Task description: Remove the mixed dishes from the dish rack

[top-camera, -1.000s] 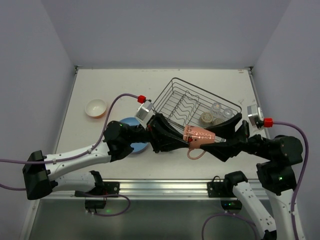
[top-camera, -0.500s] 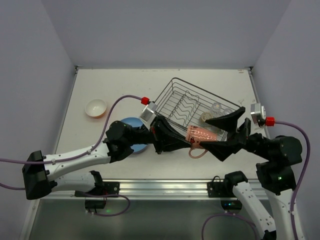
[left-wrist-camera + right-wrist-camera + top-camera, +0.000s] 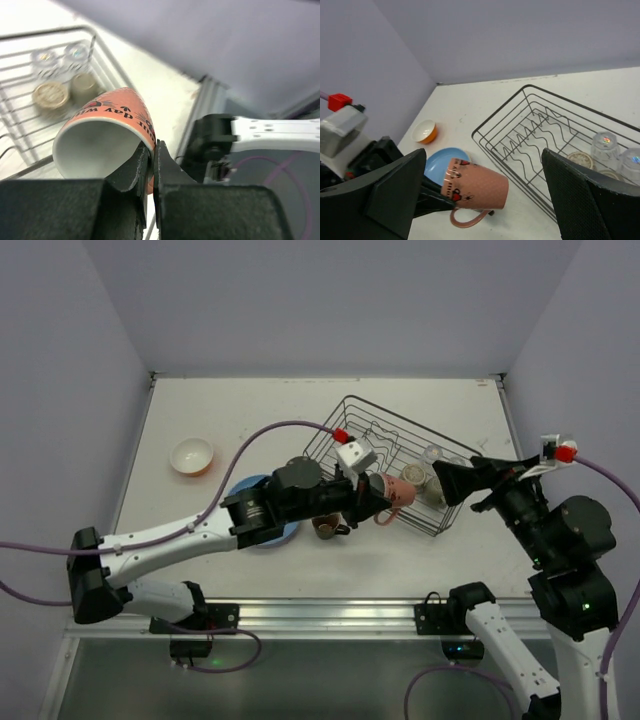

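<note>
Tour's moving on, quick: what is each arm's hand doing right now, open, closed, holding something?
Left gripper: fingers closed on the rim of the pink mug.
Right gripper: fingers open, holding nothing.

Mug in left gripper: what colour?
Pink mug, dark printed markings near rim; best in right wrist view.

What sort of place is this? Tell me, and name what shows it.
Probably a robot lab test cell, not a kitchen: plain lilac walls box in a white table, the left arm and right arm are mounted at its near edge, and the dish rack stands with no sink in view.
</note>
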